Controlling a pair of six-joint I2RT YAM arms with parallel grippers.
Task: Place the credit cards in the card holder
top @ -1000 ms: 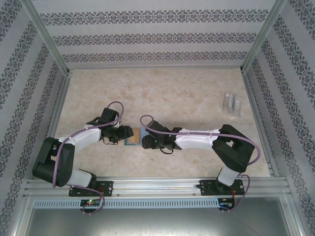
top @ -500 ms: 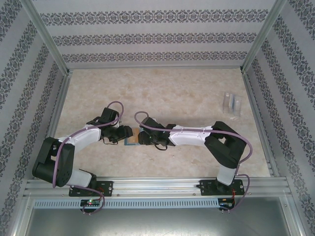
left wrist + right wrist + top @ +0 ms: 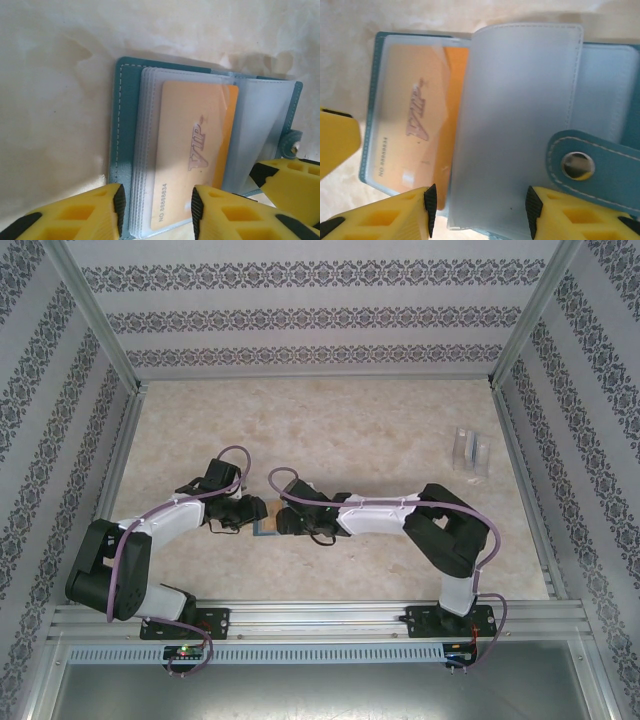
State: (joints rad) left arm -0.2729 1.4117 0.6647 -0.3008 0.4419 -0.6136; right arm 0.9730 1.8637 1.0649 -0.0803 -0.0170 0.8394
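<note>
Once slid into the card holder (image 3: 119,125) lying open on the tabletop (image 3: 55,100), one orange credit card (image 3: 195,150); left end effector (image 3: 156,205) and right end effector (image 3: 477,210) spread, clasping nothing; further cards presumably pending.

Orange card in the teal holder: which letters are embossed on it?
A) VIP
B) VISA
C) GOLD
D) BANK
A: the orange card, lying in the open card holder, carries the raised letters VIP, readable in the left wrist view.
</note>
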